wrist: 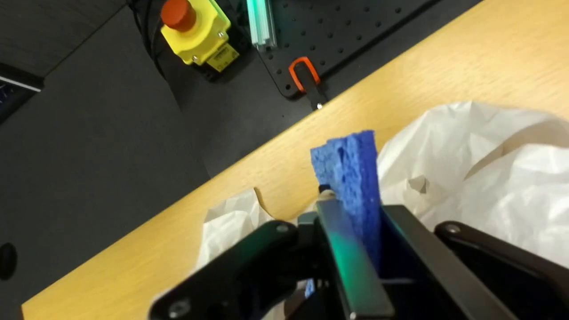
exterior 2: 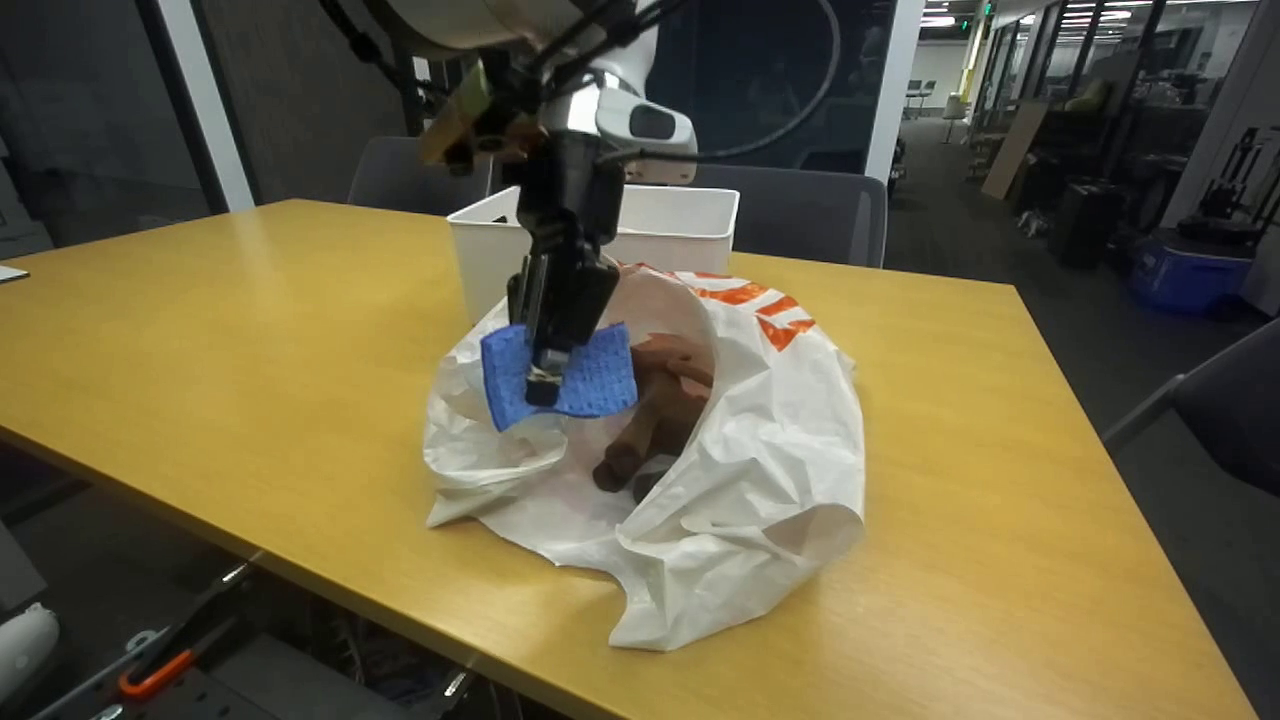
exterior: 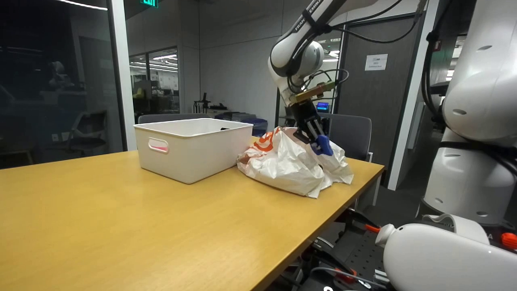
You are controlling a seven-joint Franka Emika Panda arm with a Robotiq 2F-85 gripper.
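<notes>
So, what you've got is a light wood-look table (exterior: 141, 218) with a bit of shine to it, its edge cutting through the wrist view at a slant. On it there's a crumpled white bag (exterior 2: 770, 440) with orange print, lying with its mouth open and something brown (exterior 2: 662, 400) inside that I can't really make out. Just beside the bag sits a white bin (exterior: 202, 152), and a bit of pink (exterior: 159, 148) shows through its handle slot. The pincer (wrist: 360, 202) is clamped on a blue sponge (exterior 2: 605, 375), which hangs in front of the bag's mouth; can't tell if it actually touches the bag. Room's pretty standard office: dark chair (exterior 2: 800, 215) by the table, dark grey door (exterior: 373, 105) with a paper notice (exterior: 376, 62), big dark glass panel (exterior: 52, 89) full of reflections, and a green exit sign (exterior: 149, 2) peeking in up top. Also in an exterior view, a hallway (exterior 2: 930, 250) runs off past more glass, with a blue tub (exterior 2: 1185, 268) on the floor. Looking down from the wrist: grey floor (wrist: 89, 178), a yellow box (wrist: 198, 38) with a red button (wrist: 178, 14), and a black perforated plate (wrist: 333, 29) with an orange-and-black clamp (wrist: 306, 74) right at the table's edge.
</notes>
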